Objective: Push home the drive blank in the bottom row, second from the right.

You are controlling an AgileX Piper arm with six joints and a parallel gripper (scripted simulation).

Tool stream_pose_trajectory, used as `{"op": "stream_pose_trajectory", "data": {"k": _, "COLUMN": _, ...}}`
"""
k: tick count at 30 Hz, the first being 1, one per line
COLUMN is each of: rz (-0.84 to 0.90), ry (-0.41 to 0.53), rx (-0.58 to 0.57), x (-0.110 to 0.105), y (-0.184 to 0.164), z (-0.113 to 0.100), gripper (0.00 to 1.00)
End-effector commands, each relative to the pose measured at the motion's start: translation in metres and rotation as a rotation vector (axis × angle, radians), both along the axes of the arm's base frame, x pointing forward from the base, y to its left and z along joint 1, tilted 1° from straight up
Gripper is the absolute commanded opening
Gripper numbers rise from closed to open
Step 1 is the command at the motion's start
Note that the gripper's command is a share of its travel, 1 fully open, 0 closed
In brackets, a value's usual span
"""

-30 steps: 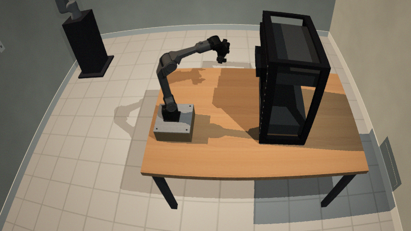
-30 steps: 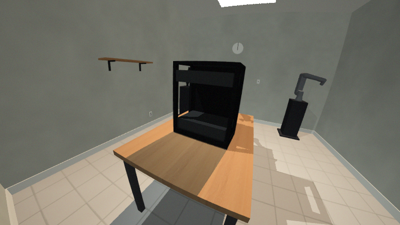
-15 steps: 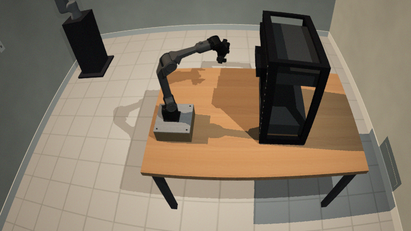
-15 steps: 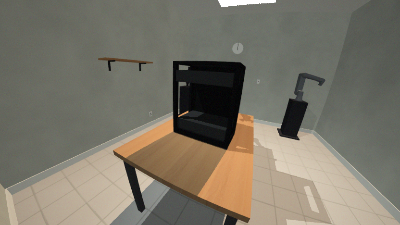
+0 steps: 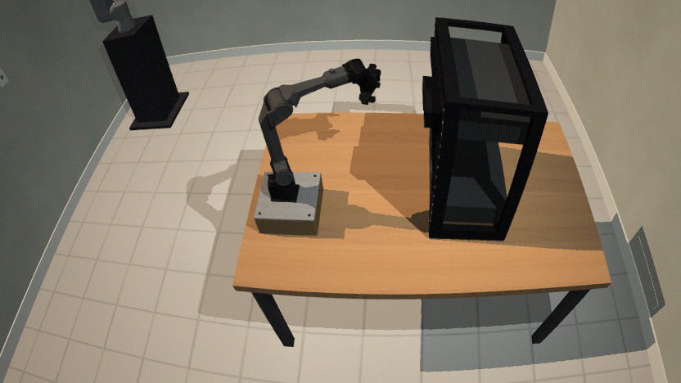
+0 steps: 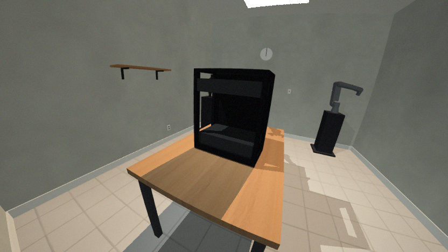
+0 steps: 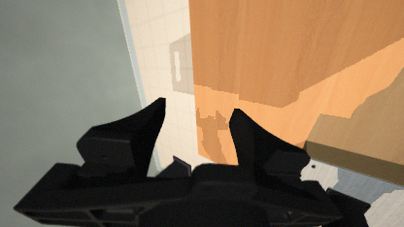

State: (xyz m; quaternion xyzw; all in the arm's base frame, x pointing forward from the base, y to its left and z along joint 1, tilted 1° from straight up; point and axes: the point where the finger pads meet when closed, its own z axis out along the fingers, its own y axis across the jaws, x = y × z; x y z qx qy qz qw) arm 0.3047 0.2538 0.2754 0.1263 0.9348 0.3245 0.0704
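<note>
The black rack (image 5: 525,161) (image 6: 266,109) stands on the right half of the wooden table (image 5: 381,266) (image 6: 194,178) (image 7: 252,48). Its front faces left, towards my arm. The chassis front (image 5: 432,102) shows only edge-on as a dark block on the rack's upper left side, so I cannot tell the single blanks apart. The exterior camera sees the rack from behind and hides the arm. My gripper (image 5: 367,95) (image 7: 199,111) is open and empty. It hangs high over the table's far edge, well left of the rack's front and touching nothing.
My arm's grey base block (image 5: 288,216) sits on the table's left side. A black pedestal (image 5: 142,71) (image 6: 328,131) with another arm stands on the floor by the back wall. A wall shelf (image 6: 140,67) hangs far off.
</note>
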Motion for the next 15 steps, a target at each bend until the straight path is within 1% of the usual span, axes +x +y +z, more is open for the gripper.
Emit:
{"op": "stream_pose_trajectory", "data": {"k": 1, "rz": 0.003, "ry": -0.012, "rx": 0.012, "x": -0.001, "y": 0.002, "z": 0.003, "gripper": 1.00}}
{"op": "stream_pose_trajectory", "data": {"k": 8, "rz": 0.007, "ry": -0.051, "rx": 0.052, "x": -0.001, "y": 0.010, "z": 0.012, "gripper": 1.00}}
{"op": "stream_pose_trajectory", "data": {"k": 15, "rz": 0.009, "ry": -0.143, "rx": 0.148, "x": -0.002, "y": 0.026, "z": 0.034, "gripper": 1.00}}
